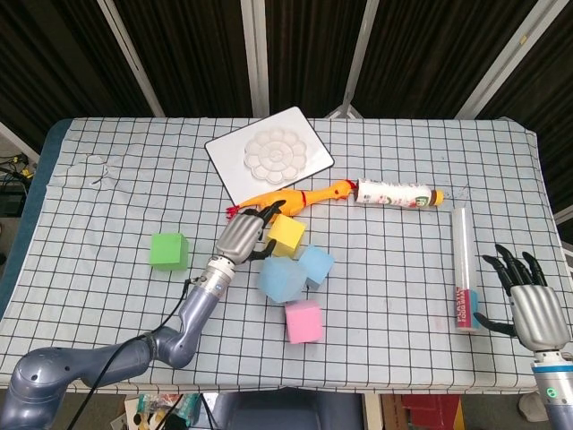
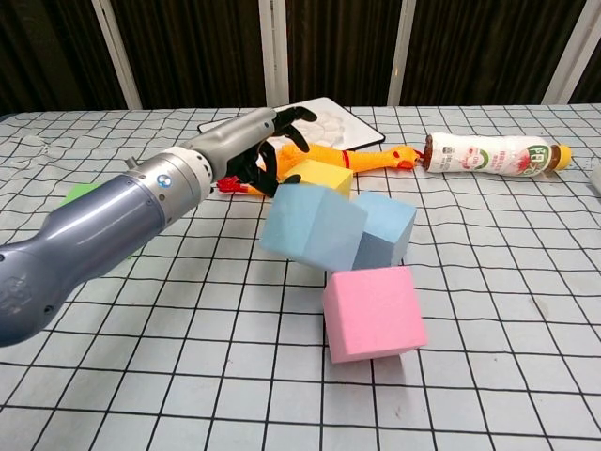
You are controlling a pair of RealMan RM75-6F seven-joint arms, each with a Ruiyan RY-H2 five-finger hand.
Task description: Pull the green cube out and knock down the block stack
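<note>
In the head view, the green cube (image 1: 168, 251) sits alone on the checked table (image 1: 107, 197), well to the left of the yellow cube (image 1: 286, 235). The left hand (image 1: 240, 237) is just left of the yellow cube, fingers loose, holding nothing. Below the yellow cube lie two blue cubes (image 1: 280, 278) (image 1: 315, 265), touching, and under them the pink cube (image 1: 303, 322). Far right of the yellow cube, the right hand (image 1: 530, 296) has spread fingers and is empty.

In the chest view, the left hand (image 2: 254, 141) is released, fingers curved near the yellow cube (image 2: 319, 177). The blue cubes (image 2: 310, 225) (image 2: 385, 225) lean together in front of it; the pink cube (image 2: 373, 313) lies nearest the camera. The green cube (image 2: 80, 194) shows only as a sliver behind the left arm.
</note>
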